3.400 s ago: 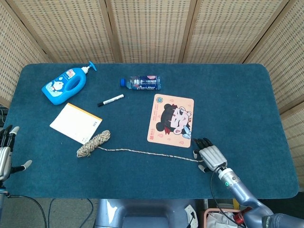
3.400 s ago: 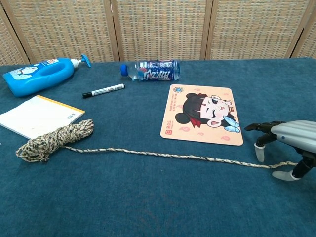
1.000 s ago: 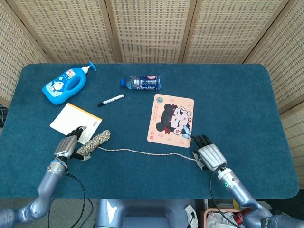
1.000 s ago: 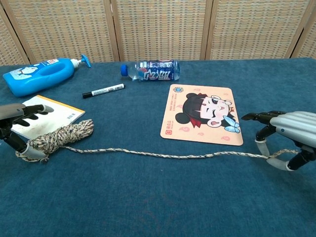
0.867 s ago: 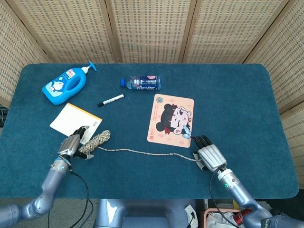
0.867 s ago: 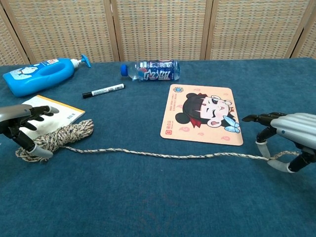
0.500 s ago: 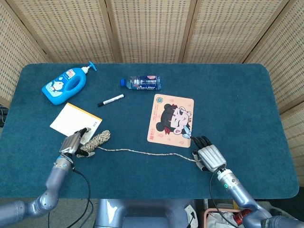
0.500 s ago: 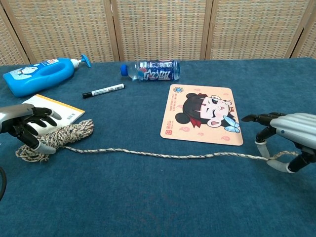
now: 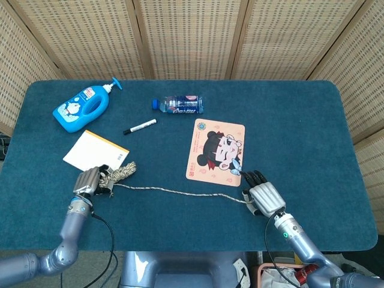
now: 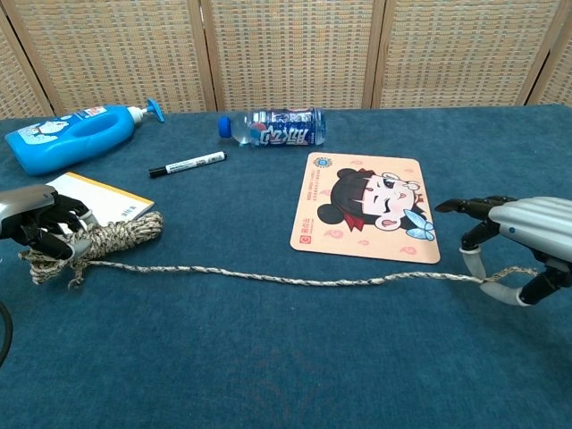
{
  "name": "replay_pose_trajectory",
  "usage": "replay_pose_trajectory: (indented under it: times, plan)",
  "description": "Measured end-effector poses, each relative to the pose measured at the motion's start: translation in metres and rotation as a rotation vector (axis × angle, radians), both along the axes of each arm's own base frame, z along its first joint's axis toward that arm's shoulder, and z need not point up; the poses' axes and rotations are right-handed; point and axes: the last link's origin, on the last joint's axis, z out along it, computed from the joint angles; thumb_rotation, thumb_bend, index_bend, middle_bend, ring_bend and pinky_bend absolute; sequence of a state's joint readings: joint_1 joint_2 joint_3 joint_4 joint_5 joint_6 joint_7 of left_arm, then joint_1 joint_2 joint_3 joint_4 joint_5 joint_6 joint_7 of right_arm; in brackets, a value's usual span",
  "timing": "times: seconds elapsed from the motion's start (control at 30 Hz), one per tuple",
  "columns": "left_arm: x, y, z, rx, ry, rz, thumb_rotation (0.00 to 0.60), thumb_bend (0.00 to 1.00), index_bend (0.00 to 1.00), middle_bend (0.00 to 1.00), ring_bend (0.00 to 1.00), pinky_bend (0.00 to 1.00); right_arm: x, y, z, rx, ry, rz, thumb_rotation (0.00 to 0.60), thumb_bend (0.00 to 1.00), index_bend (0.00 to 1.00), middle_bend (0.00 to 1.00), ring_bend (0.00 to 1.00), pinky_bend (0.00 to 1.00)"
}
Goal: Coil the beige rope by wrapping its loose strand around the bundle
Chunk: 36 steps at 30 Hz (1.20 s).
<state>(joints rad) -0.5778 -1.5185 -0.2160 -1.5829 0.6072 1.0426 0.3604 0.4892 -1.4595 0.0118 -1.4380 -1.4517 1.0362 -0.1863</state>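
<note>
Currently the beige rope's bundle (image 10: 112,234) is gripped by the left robot hand (image 10: 40,231) at the desk's (image 10: 268,375) left. Its loose strand (image 10: 295,280) is stretched rightward across the desk, its far end pinched by the right robot hand (image 10: 514,250).

Rough braided beige rope (image 10: 268,277) lies on matt napped blue cloth (image 10: 268,375), beside a glossy plastic bottle (image 10: 273,127).
</note>
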Motion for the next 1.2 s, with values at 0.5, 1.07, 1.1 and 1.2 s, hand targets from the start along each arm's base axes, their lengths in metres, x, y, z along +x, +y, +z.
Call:
replay_pose_trajectory:
  times: [0.5,1.07,1.1,1.2]
  plan:
    - [0.004,0.012,0.021,0.028,0.05,-0.132,0.6,0.77,0.52,0.48,0.46,0.58,0.006,-0.001,0.011,-0.02,-0.007,0.029,0.6,0.48,0.7,0.0,0.0,0.0]
    - [0.048,0.072,0.029,0.134,0.17,-0.584,0.6,0.82,0.64,0.57,0.54,0.63,0.065,0.002,0.088,-0.086,-0.154,0.172,0.6,0.48,0.71,0.0,0.0,0.0]
    - [0.056,0.078,0.023,0.138,0.168,-0.605,0.6,0.82,0.64,0.57,0.54,0.63,0.071,0.001,0.095,-0.089,-0.166,0.181,0.6,0.48,0.71,0.0,0.0,0.0]
    - [0.077,0.091,0.011,0.146,0.161,-0.65,0.6,0.83,0.67,0.59,0.56,0.64,0.092,-0.001,0.116,-0.093,-0.206,0.207,0.6,0.48,0.72,0.0,0.0,0.0]
